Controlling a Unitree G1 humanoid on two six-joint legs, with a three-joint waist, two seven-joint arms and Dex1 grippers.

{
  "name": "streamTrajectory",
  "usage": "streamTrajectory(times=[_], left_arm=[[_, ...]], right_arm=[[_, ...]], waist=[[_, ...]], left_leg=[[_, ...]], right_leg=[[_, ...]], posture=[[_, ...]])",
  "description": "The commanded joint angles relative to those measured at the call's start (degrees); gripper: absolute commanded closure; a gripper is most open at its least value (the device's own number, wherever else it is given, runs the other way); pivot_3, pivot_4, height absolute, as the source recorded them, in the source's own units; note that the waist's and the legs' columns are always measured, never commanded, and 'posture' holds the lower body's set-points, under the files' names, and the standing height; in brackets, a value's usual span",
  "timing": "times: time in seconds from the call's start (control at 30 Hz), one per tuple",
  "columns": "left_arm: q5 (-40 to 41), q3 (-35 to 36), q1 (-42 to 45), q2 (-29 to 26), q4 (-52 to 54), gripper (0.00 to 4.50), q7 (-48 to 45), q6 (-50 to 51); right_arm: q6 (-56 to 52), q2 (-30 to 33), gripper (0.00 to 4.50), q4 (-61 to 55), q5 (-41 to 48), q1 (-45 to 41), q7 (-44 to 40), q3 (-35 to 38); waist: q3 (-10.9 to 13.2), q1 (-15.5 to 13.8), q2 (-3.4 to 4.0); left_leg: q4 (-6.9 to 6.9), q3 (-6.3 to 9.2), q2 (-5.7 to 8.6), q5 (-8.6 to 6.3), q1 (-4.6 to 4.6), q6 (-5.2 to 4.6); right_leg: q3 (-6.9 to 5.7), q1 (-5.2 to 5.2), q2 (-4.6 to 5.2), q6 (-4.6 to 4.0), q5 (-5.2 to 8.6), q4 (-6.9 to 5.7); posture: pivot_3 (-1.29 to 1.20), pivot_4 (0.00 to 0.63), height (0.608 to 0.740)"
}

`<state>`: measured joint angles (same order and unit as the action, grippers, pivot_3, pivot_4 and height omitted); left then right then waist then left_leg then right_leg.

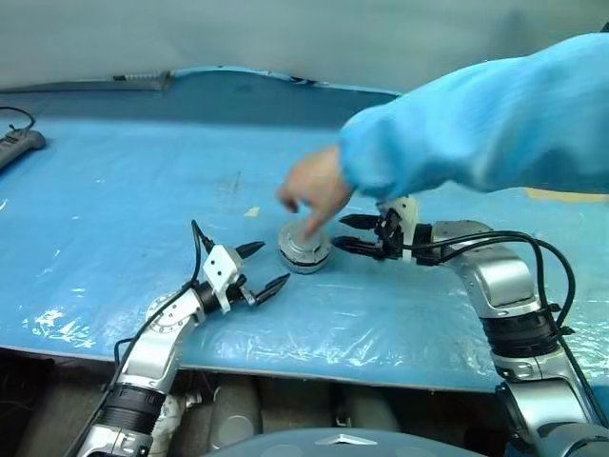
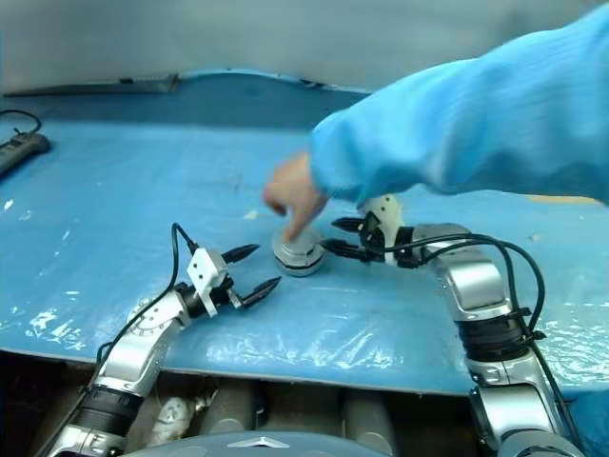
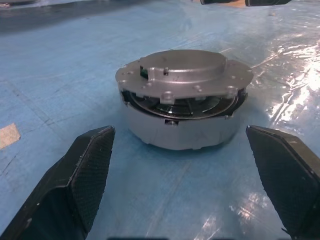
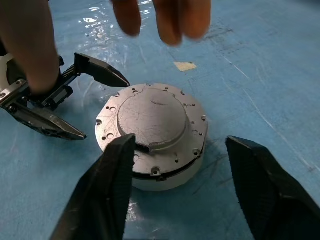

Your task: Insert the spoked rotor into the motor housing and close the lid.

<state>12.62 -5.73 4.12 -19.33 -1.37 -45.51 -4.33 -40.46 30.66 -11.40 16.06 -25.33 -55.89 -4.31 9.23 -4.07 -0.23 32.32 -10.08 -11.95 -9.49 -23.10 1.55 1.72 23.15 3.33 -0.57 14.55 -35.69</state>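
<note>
Right gripper (image 1: 348,232) stands with jaws spread, nothing between them, pointing at the motor housing (image 1: 305,257) from just beside it. Left gripper (image 1: 264,268) is also spread wide and empty, aimed at the housing from the opposite side, near but apart.

Housing sits upright on the blue sheet (image 1: 114,209), between the two grippers. Lid (image 4: 152,120) is down on top of it, plain grey face up. In the left wrist view the lid (image 3: 184,75) looks slightly tilted or not fully seated: a dark gap shows under its rim on the near side, with a spoked face visible through it, probably the spoked rotor (image 3: 175,106) already inside.

A person's hand (image 1: 314,195) in a blue sleeve (image 1: 476,124) reaches in over the housing, fingers at or just above the lid. Can't tell if they touch it.

Handling, my read: housing is solid metal, stiff, fairly heavy for its size, smooth wall, so slippery under hard fingers. Best hold is across the cylindrical wall below the lid rim, jaws wide. Lid is rigid; a flat push on the raised centre should seat it, an edge push would cock it further. Wouldn't move either arm while the hand is in there.
</note>
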Motion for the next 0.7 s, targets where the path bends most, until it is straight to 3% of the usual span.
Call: streamTrajectory(times=[0.03,0.07,0.7], left_arm=[[1.0,0.1,0.5,0.0,0.7,0.0,-0.6,-0.4],[1.0,0.1,0.6,0.0,0.5,0.0,-0.6,-0.4],[0.8,0.3,1.2,0.0,-0.6,0.0,-1.0,-1.2]], right_arm=[[-0.9,0.9,0.4,-3.0,2.1,-0.2,1.2,1.2],[-1.0,1.1,0.02,-3.1,2.2,-0.1,1.4,1.0],[0.1,2.2,0.02,-2.4,2.2,0.6,2.8,-1.2]], waist=[[0.0,0.0,0.0],[0.0,0.0,0.0],[0.0,0.0,0.0]], left_leg=[[0.0,0.0,-0.01,0.0,0.01,0.0],[0.0,0.0,0.0,0.0,0.02,0.0],[0.05,0.01,0.06,0.0,-0.01,-0.01]], right_leg=[[0.0,0.0,0.0,0.0,0.0,-0.01],[0.0,0.0,0.0,0.0,0.0,-0.01],[0.0,-0.03,0.06,0.0,0.0,-0.03]], posture=[[0.0,0.15,0.74],[0.0,0.15,0.74],[0.0,0.15,0.74]])
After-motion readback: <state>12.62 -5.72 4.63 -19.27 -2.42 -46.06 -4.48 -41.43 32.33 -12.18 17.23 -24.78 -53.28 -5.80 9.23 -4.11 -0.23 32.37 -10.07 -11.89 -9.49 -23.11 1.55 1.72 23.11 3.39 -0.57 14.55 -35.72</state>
